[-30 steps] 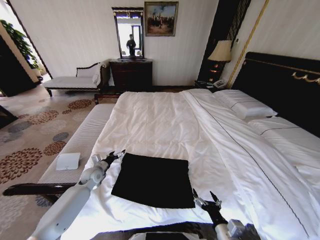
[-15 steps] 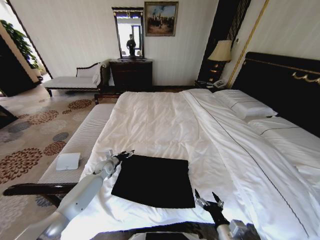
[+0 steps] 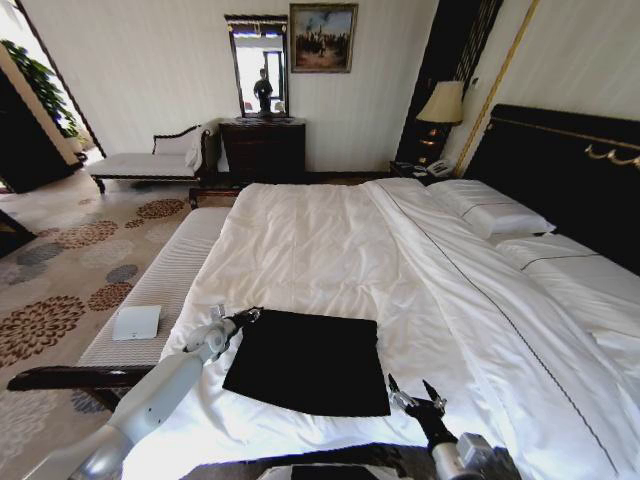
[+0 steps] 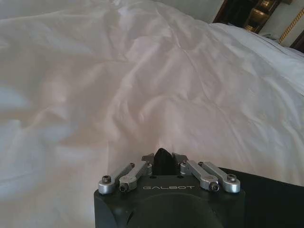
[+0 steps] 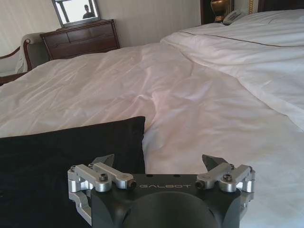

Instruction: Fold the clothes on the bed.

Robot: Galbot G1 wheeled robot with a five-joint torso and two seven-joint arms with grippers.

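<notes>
The clothes (image 3: 310, 362) are a black shirt lying as a flat rectangle on the white bed (image 3: 330, 240), near its front edge. My left gripper (image 3: 246, 316) is at the shirt's far left corner. In the left wrist view this gripper (image 4: 163, 158) is shut, with a tuft of the black fabric (image 4: 162, 156) pinched between its fingertips. Just off the shirt's near right corner, my right gripper (image 3: 417, 397) rests open on the duvet. The right wrist view shows that gripper (image 5: 159, 161) spread wide with nothing in it, beside the black cloth (image 5: 61, 156).
A pale bench (image 3: 160, 280) runs along the bed's left side with a flat white object (image 3: 136, 322) on it. Pillows (image 3: 490, 212) and a dark headboard (image 3: 560, 170) are at the right. A dresser (image 3: 262, 150) and lamp (image 3: 443, 103) stand by the far wall.
My left gripper has moved right from beside the shirt onto its far left corner and closed on the fabric. The right gripper has hardly moved.
</notes>
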